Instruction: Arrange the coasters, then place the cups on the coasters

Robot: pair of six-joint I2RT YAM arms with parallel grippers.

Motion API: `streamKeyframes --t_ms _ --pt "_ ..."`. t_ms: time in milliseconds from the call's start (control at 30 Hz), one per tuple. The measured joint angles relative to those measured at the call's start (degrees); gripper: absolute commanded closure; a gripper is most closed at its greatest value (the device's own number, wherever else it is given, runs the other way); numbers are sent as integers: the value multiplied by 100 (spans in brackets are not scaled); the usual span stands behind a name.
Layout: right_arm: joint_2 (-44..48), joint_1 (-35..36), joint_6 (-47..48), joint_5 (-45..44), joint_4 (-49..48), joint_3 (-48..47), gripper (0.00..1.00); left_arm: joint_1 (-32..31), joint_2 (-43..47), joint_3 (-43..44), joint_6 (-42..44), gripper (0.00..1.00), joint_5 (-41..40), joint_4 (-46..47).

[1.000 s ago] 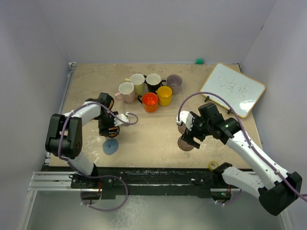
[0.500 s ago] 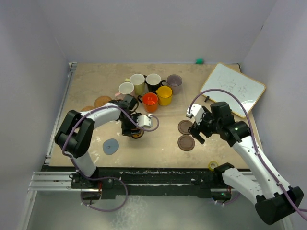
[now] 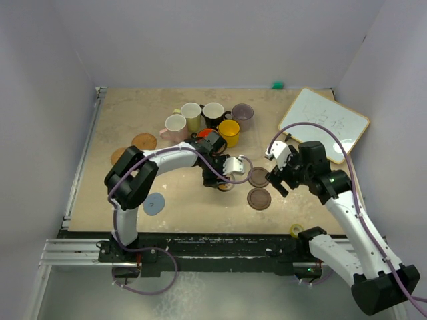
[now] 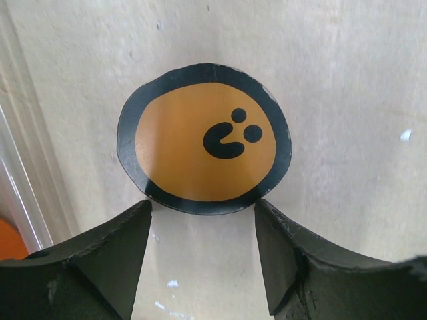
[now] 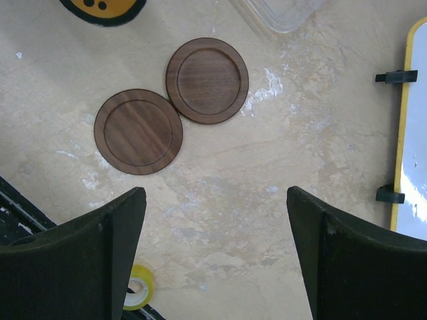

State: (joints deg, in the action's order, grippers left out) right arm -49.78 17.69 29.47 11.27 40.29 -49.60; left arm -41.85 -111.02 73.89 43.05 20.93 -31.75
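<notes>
A black-rimmed coaster with an orange centre (image 4: pixel 203 139) lies flat on the table, and my left gripper (image 4: pixel 201 207) is shut on its near rim, one fingertip on each side. In the top view this coaster (image 3: pixel 225 187) sits just left of two dark brown coasters (image 3: pixel 258 177) (image 3: pixel 259 198). My right gripper (image 5: pixel 213 200) hovers open and empty near those two (image 5: pixel 207 80) (image 5: pixel 138 131). A blue-grey coaster (image 3: pixel 154 203) and two orange-brown ones (image 3: pixel 143 141) (image 3: pixel 119 155) lie at the left. The cups cluster at the back: pink (image 3: pixel 176 125), pale yellow-green (image 3: pixel 191 113), black (image 3: pixel 213 112), mauve (image 3: pixel 242 115), yellow (image 3: pixel 229 130); the red-orange one (image 3: pixel 205 135) is half hidden by my left arm.
A whiteboard (image 3: pixel 323 123) lies tilted at the back right. A small yellow tape roll (image 3: pixel 296 231) sits by the near edge below my right gripper. A small green object (image 3: pixel 277 85) rests against the back wall.
My left gripper has closed a little on the orange-centred coaster and travelled right with it, from near the blue-grey coaster to beside the dark brown pair. My right gripper has drawn back to the right.
</notes>
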Motion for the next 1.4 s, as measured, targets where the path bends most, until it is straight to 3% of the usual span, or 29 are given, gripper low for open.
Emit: streamKeyframes --t_ms 267,600,800,1033,1400 --pt "-20 -15 -2 -28 -24 31 12 -94 -122 111 -461 38 85 369" --pt "-57 -52 -2 -46 -31 42 12 -94 -109 52 -748 26 -22 608" --pt "-57 -74 0 -24 -26 42 12 -48 372 -452 -737 20 -26 522" --pt "-57 -74 0 26 -13 44 12 411 1038 -717 -658 26 -295 544" --pt "-57 -74 2 70 15 44 12 1078 697 -632 -195 42 -1128 817"
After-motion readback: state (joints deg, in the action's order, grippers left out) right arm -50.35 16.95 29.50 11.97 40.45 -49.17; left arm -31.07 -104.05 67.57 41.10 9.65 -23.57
